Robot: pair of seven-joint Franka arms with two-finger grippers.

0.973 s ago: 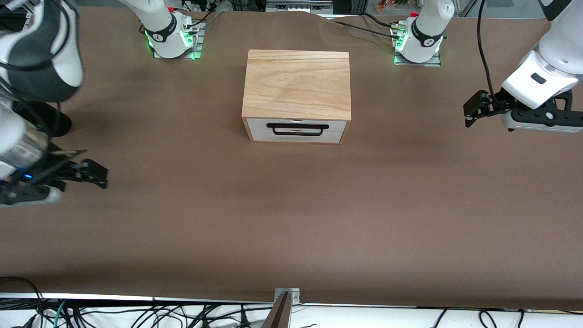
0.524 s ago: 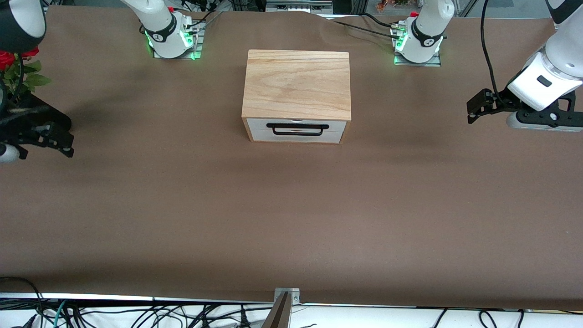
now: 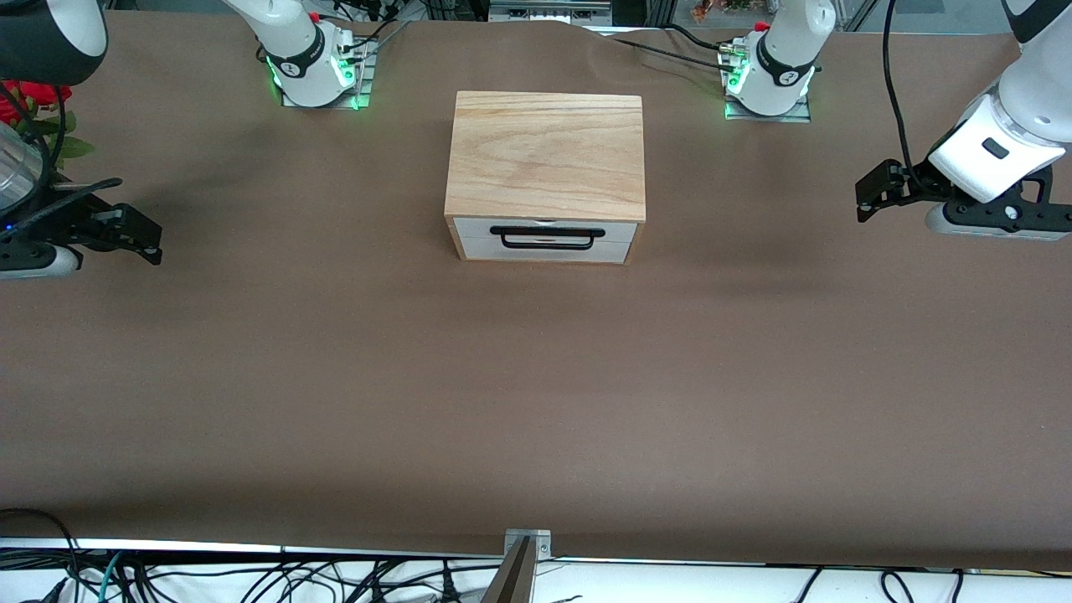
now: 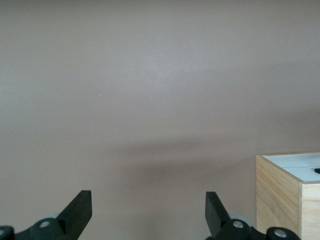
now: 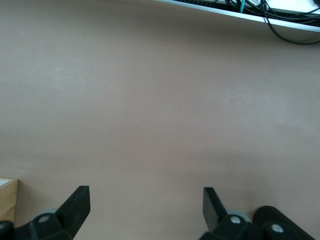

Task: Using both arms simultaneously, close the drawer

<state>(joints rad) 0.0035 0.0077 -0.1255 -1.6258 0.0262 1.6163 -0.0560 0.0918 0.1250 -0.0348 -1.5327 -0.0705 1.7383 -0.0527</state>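
Note:
The light oak box (image 3: 546, 155) stands mid-table, toward the arms' bases. Its drawer (image 3: 477, 239) has a white front with a black bar handle (image 3: 547, 232) and sits flush in the box. My left gripper (image 3: 871, 194) hovers open and empty over the table toward the left arm's end, well apart from the box; its wrist view shows its wide-apart fingers (image 4: 80, 210) and a corner of the box (image 4: 280, 192). My right gripper (image 3: 141, 234) hovers open and empty toward the right arm's end; its wrist view shows its spread fingertips (image 5: 77, 200) and a box edge (image 5: 7, 197).
The brown table cover (image 3: 536, 402) is bare around the box. Red flowers (image 3: 25, 100) show at the right arm's end of the table. Cables (image 3: 251, 578) and a metal bracket (image 3: 526, 543) lie along the edge nearest the front camera.
My right gripper has swung away from the front camera and out toward its end of the table, then back a little toward the box. My left gripper has barely shifted. The drawer has not moved.

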